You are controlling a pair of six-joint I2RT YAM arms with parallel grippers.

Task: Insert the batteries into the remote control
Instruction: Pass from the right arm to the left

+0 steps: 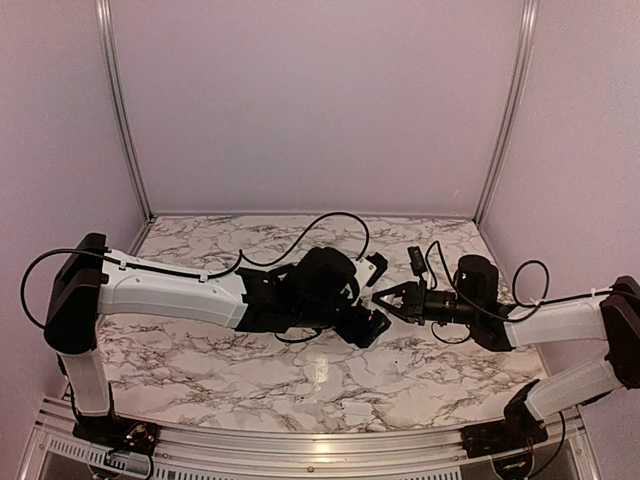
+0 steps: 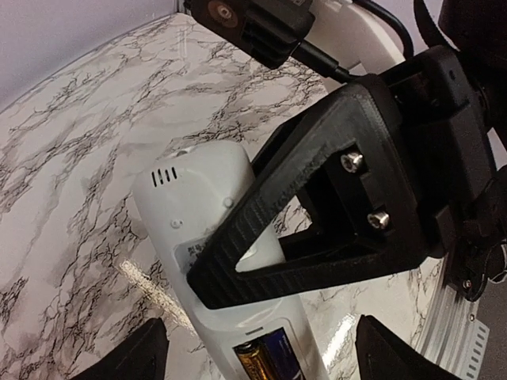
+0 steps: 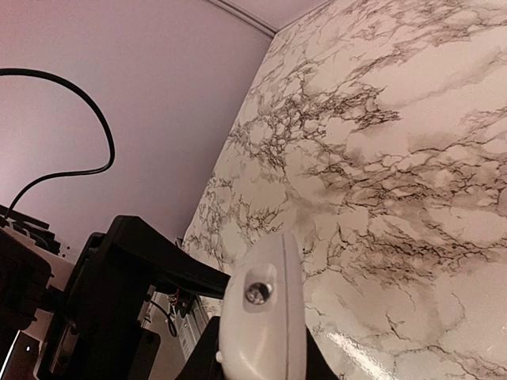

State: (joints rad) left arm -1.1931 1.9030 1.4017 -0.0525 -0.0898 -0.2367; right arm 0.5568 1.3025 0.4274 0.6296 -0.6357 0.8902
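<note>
The white remote control (image 2: pixel 194 214) shows its back in the left wrist view, with its battery bay uncovered. In the bay lie the batteries (image 2: pixel 265 360), one golden-brown and one dark blue, side by side. My right gripper (image 3: pixel 261 368) is shut on the remote control (image 3: pixel 265 309); one of its black fingers (image 2: pixel 317 214) crosses the remote's back. My left gripper (image 2: pixel 261 360) stands open, its fingertips (image 2: pixel 135 356) wide on either side of the bay, touching nothing. From above, the left gripper (image 1: pixel 372 297) and right gripper (image 1: pixel 392 298) meet at mid-table and hide the remote.
The marble table (image 1: pixel 250 360) is bounded by pink walls at the back and sides. An aluminium rail (image 1: pixel 300 450) runs along the near edge by the arm bases. A black cable (image 1: pixel 330 225) loops over the table behind the left arm.
</note>
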